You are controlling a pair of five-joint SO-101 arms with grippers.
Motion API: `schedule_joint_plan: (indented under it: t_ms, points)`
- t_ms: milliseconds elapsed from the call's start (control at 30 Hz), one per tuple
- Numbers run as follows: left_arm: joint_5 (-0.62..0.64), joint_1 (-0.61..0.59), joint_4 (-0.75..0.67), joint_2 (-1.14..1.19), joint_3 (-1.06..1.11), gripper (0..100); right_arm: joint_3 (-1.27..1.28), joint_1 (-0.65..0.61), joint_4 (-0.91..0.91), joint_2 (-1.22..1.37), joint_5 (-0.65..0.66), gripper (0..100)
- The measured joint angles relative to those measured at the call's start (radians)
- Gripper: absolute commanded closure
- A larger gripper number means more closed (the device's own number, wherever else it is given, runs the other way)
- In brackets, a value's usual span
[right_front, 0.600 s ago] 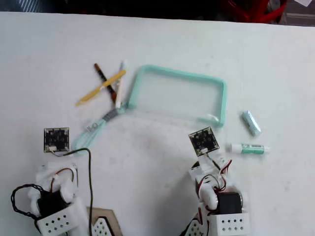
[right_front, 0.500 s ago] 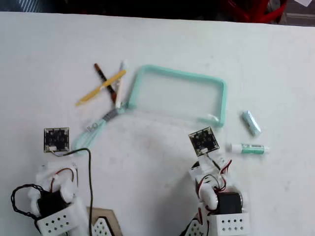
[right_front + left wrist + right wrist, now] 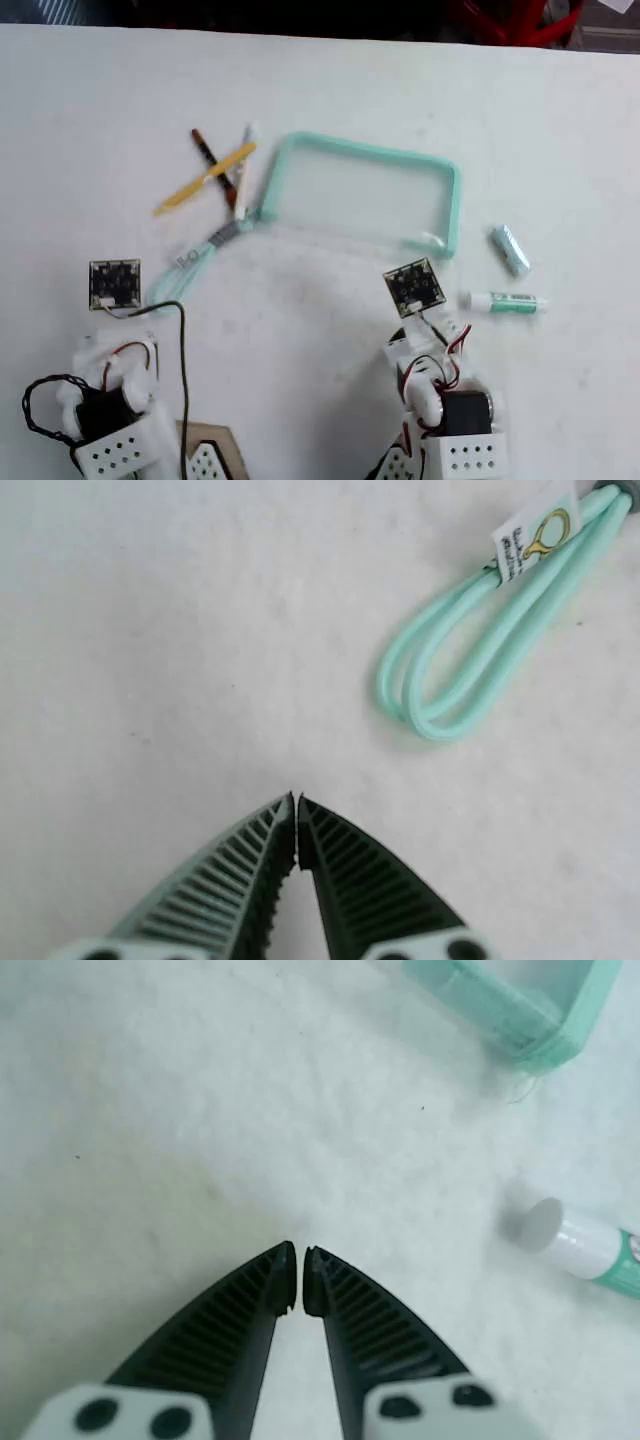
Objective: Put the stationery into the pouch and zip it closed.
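Both sit shut with nothing held: left hand (image 3: pixel 296 820), right hand (image 3: pixel 299 1280). Glue stick (image 3: pixel 503 301) lies on the surface (image 3: pixel 320 330) just right of the right hand, long axis crosswise, white end toward it, so the right arm is nearer. Pouch (image 3: pixel 365 195) lies just beyond, nothing between. Small tube (image 3: pixel 510 250) lies near the glue stick. Pens (image 3: pixel 215 172) lie crossed left of the pouch, past the strap loop (image 3: pixel 480 660), on the left arm's side.

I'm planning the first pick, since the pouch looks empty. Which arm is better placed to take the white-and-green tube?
Right, probably. The white-and-green tube lies near the right tool, which is shut. The left tool sits by the pouch's cord loop, farther off.
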Motion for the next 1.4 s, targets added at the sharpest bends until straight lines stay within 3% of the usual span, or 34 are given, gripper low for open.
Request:
schedule_joint_plan:
  t_ms: [133,367,500,1400]
  points:
    - [0.000,0.008,0.000,0.000,0.000,98,0.000,0.000,0.000,0.000,0.000,97.4]
    - [0.000,0.264,0.000,0.000,0.000,98,0.000,-0.003,0.000,0.000,0.000,97.4]
    - [0.000,0.330,0.000,0.000,0.000,98,0.000,-0.003,0.000,0.000,0.000,97.2]
    - [0.000,0.318,0.000,0.000,0.000,98,0.000,-0.002,0.000,0.000,0.000,97.4]
